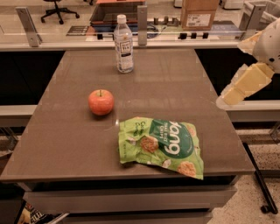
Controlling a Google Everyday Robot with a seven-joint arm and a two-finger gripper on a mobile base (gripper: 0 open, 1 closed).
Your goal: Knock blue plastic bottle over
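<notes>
Camera view: where does the blue plastic bottle (124, 43) stand?
— Upright at the far end of the desk (183, 87), a little left of the middle, white cap on top and label facing the camera.
— Is anything touching it?
— No. A red apple (101, 102) sits nearer the camera and slightly to the left, well apart from it. A green chip bag (162, 146) lies flat near the front edge, to the right of the apple and apart from it.
— And the tool?
— The tool (247, 83) hangs off the desk's right side, at the frame's right edge, a cream-coloured piece below a white rounded arm part. It is well apart from the bottle and touches nothing on the desk.
— Open or closed?
— Open. It has hold of nothing that I can see.
— What lies behind the desk?
— A counter with a cardboard box (199, 13), and an office chair (59, 8) farther back on the left.
</notes>
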